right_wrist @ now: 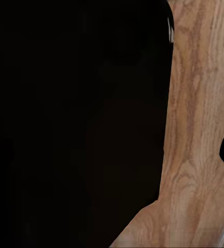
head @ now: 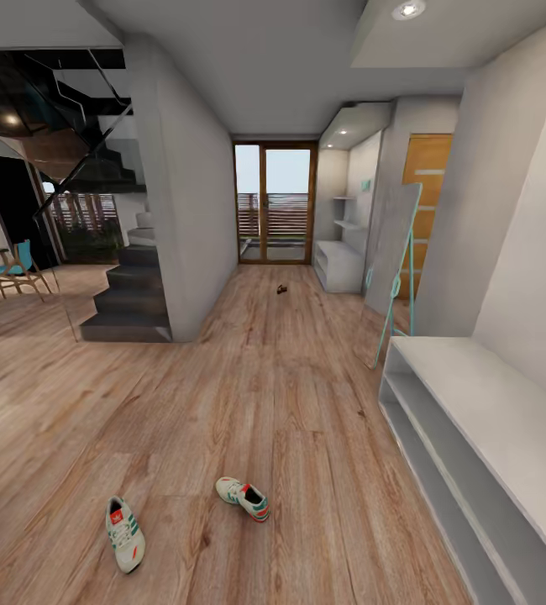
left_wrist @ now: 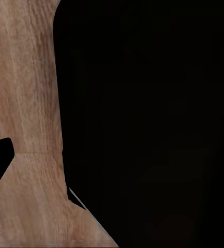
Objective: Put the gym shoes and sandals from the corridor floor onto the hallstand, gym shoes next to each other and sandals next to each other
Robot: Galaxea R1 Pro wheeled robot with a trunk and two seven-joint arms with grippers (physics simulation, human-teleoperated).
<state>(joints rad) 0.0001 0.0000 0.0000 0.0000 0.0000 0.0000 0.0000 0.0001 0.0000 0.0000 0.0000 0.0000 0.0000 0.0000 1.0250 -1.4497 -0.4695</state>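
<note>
Two cream-white gym shoes with green stripes lie apart on the wood-plank corridor floor (head: pixel 248 395), close to me: one (head: pixel 124 533) at the left, the other (head: pixel 243 498) further right. A small dark shape far down the corridor looks like the sandals (head: pixel 282 289), too small to tell apart. The hallstand (head: pixel 338 262), pale with two wall shelves above it, stands at the far right by the glass door. In each wrist view a dark shape hangs over floor planks (left_wrist: pixel 24 103) (right_wrist: pixel 199 103), with a dark tip at the picture's edge; jaw states are unreadable.
A plain low white shelf unit (head: pixel 483 437) runs along the right wall near me. A leaning mirror on a teal frame (head: pixel 395 260) stands beyond it. A staircase (head: pixel 130 294) and a grey wall (head: pixel 185 227) bound the corridor's left. Chairs (head: pixel 8 273) stand far left.
</note>
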